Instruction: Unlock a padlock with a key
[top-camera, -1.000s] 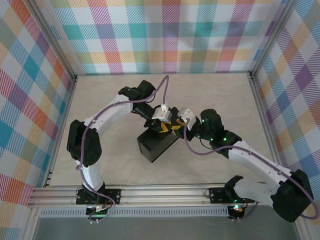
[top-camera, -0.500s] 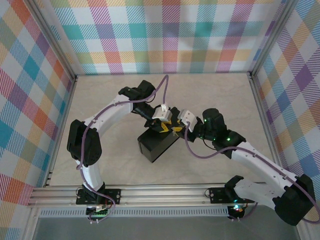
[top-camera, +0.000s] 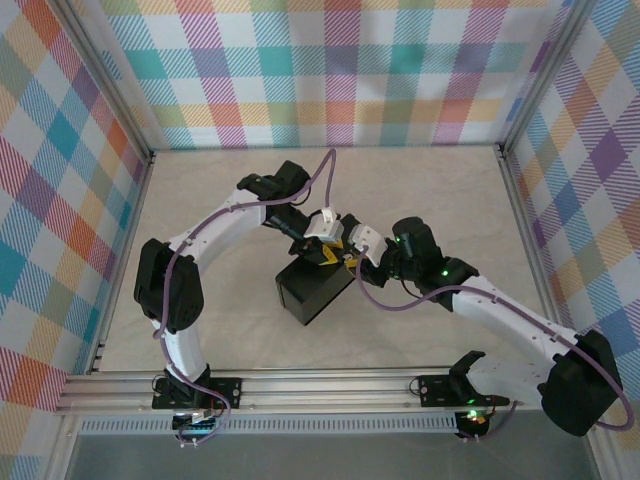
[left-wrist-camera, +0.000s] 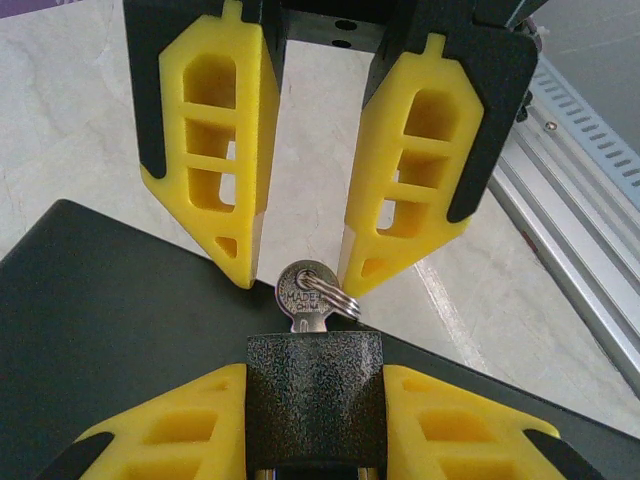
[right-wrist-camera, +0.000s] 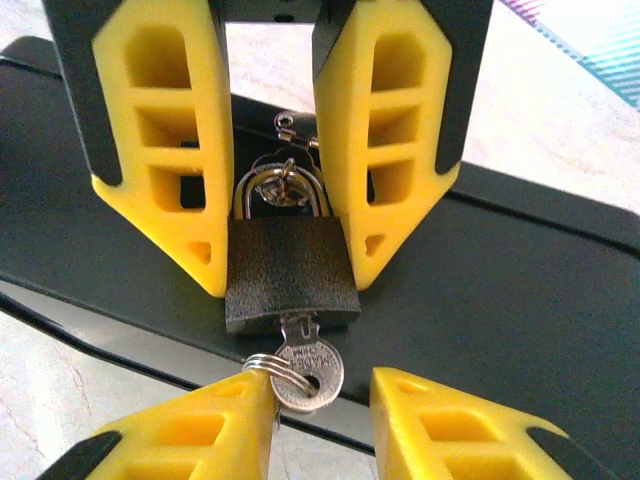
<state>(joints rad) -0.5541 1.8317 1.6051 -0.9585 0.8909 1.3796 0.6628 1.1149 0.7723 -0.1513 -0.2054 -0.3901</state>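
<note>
Above, we see both arms bent inward over the black box (top-camera: 312, 292); left wrist: left gripper (left-wrist-camera: 298, 282) clamping the dark, grainy padlock; right wrist: right gripper (right-wrist-camera: 290, 278) closing on the silvery key above that box.

I counted one padlock (right-wrist-camera: 290, 282), one key (right-wrist-camera: 308, 374) on one ring (left-wrist-camera: 345, 300), one box (top-camera: 305, 298), and two grippers: my left gripper (left-wrist-camera: 298, 275) and right gripper (right-wrist-camera: 290, 262).
</note>
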